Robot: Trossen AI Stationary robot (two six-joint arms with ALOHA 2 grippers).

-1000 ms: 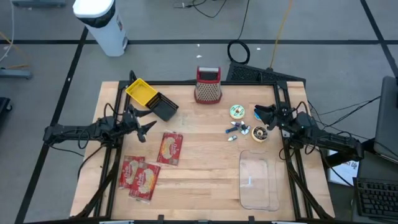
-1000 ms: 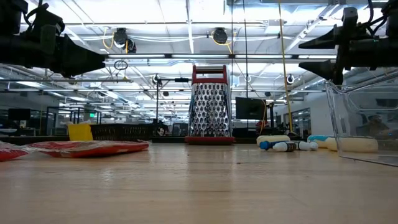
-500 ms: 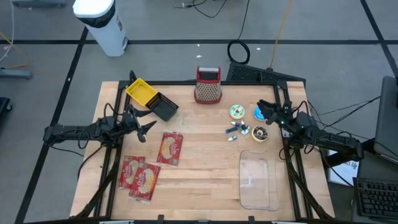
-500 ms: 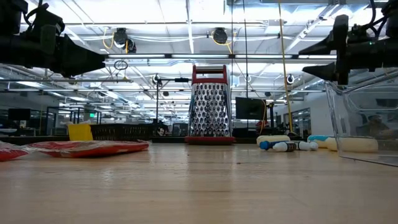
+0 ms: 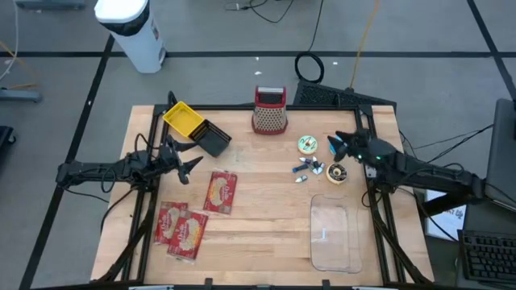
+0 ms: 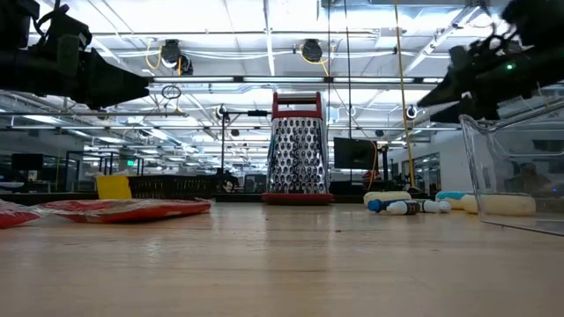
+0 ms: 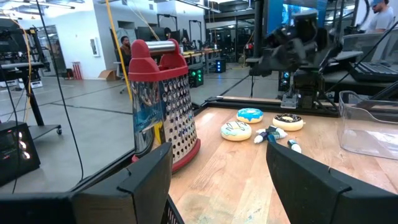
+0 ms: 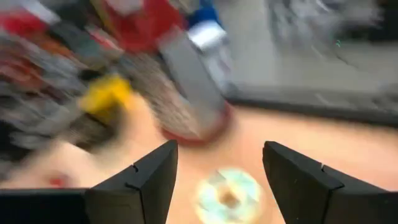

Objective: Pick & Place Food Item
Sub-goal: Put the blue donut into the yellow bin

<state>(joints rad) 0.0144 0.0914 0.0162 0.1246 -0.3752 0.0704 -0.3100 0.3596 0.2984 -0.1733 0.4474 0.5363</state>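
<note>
Three doughnuts lie flat on the table's right part: a green-white one [image 5: 307,144], a blue one [image 5: 334,146] partly under my right gripper, and a chocolate one [image 5: 336,172]. My right gripper [image 5: 334,148] hovers open above them, tipped slightly down; in its blurred wrist view the green-white doughnut [image 8: 228,196] shows between the fingers, farther off. A clear plastic container [image 5: 334,235] stands near the front right. My left gripper [image 5: 195,157] waits open and level at the table's left, holding nothing.
A red-handled grater [image 5: 270,110] stands at the far middle. A yellow bin [image 5: 184,118] and a black bin [image 5: 214,138] sit at the far left. Red snack packets [image 5: 221,192] [image 5: 181,228] lie front left. Small blue-white pieces [image 5: 308,167] lie beside the doughnuts.
My right gripper has come down a little above the doughnuts, rolled about its own axis and tipped its fingers downward, staying open. No object has moved.
</note>
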